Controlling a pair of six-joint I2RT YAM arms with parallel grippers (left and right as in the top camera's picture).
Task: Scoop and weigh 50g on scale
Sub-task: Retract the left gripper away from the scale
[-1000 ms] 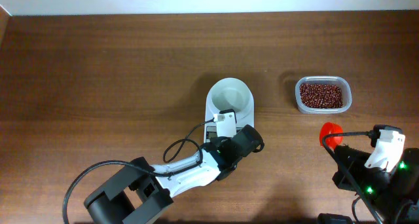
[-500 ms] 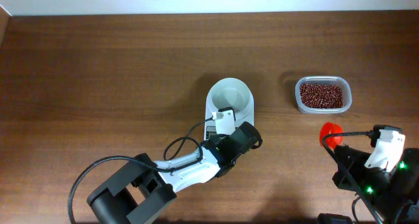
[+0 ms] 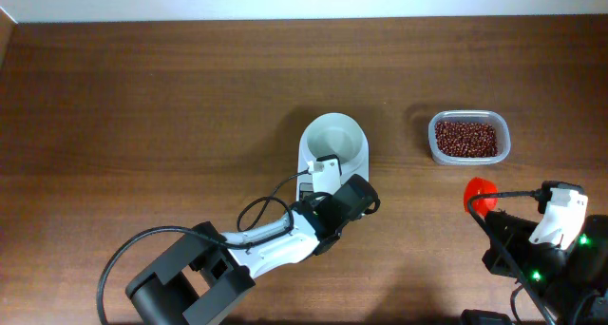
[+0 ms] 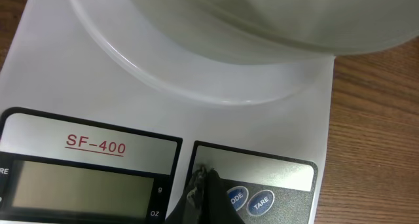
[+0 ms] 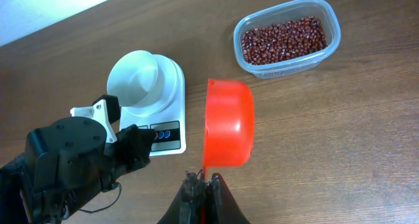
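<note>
Beans [image 3: 465, 138] are held in the far-right tub [image 3: 468, 115]; the scale [image 4: 163, 112] at centre carries an empty bowl [image 3: 334, 143]. Left gripper [image 4: 204, 185], clenched, is set at the buttons [image 4: 252, 201]; right gripper [image 5: 200, 185] is clamped on a scoop [image 5: 229, 122]. The wrong button may be pressed through slight drift.

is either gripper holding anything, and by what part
The right gripper holds the red scoop by its handle. The left gripper is shut on nothing, its tips at the front of the scale.
</note>
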